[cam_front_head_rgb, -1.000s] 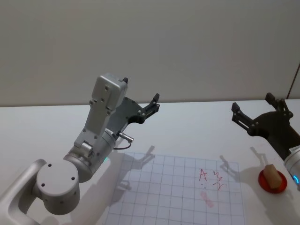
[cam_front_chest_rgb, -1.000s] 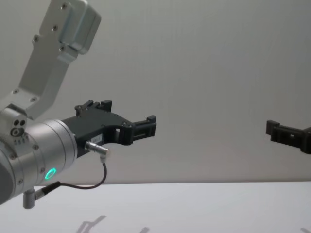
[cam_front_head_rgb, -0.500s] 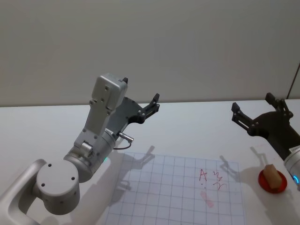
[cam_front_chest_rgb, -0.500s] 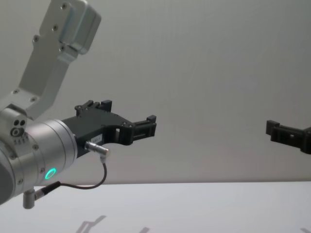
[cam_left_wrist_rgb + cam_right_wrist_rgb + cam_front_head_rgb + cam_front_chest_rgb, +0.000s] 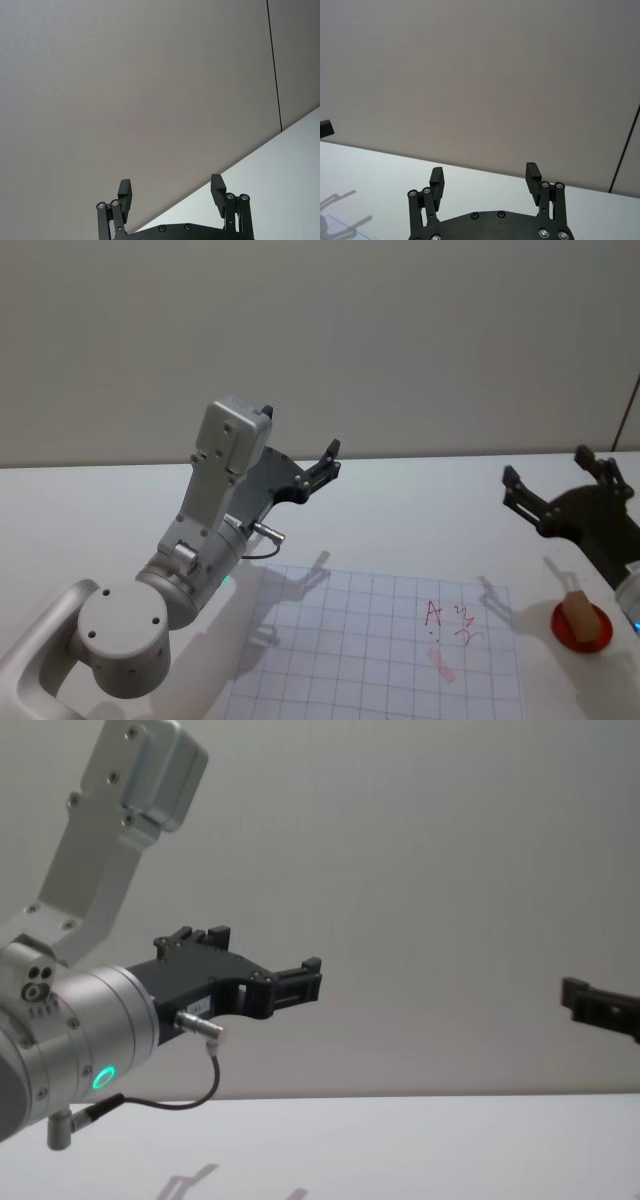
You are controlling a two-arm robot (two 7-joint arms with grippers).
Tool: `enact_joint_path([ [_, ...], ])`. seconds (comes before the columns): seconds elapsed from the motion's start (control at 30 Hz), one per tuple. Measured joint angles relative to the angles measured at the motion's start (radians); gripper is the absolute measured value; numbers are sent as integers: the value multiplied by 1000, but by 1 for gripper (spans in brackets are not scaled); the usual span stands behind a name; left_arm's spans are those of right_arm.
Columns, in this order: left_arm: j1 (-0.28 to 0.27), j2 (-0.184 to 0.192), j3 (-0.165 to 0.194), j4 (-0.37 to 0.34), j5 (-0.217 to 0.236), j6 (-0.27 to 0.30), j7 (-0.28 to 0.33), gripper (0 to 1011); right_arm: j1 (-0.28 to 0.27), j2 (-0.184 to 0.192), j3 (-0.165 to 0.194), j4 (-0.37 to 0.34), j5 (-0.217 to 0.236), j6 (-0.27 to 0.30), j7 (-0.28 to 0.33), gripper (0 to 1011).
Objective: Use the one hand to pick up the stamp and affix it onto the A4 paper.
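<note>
The right gripper [image 5: 548, 469] has drifted a little toward the robot's right and slightly nearer since a second ago; in the chest view it [image 5: 578, 994] has slid toward the right edge. Nothing else has shifted.

Nearest the robot, the A4 paper [image 5: 360, 660] lies flat on the white table [image 5: 420, 510]. It is ruled with a faint grid and carries red handwriting [image 5: 450, 618] near its far right corner, with a pink smear [image 5: 441, 664] just below that. Just beside the paper's right edge, and apart from it, sits a small red dish [image 5: 565, 632]. The stamp [image 5: 583, 615], which looks like a pale wooden block, rests in the dish with nothing gripping it; whether it stands squarely or leans is hard to judge at this edge of the head view.

Beyond the stamp, the right gripper hangs above the table, clear of the stamp and of the paper. In its own wrist view its fingers [image 5: 531, 172] are spread wide, with nothing between them.

Farther left, the left gripper [image 5: 329, 460] is raised over the table beyond the paper's far left corner and points at the plain wall [image 5: 400, 340]. Its jaws stand wide apart and hold nothing, as the left wrist view [image 5: 170, 183] shows.
</note>
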Motion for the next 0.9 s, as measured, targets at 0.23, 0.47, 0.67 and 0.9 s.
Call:
enact_joint_path([
  [0.23, 0, 0, 0, 0, 0, 0, 0, 1001, -64, 53, 28, -40, 27, 34, -30, 1001],
  [0.47, 0, 0, 0, 0, 0, 0, 0, 1001, -126, 111, 60, -71, 54, 87, -55, 1001],
  [0.67, 0, 0, 0, 0, 0, 0, 0, 1001, -155, 141, 75, -82, 63, 121, -47, 1001],
  [0.9, 0, 0, 0, 0, 0, 0, 0, 1001, -162, 163, 79, -80, 59, 160, 14, 1001],
])
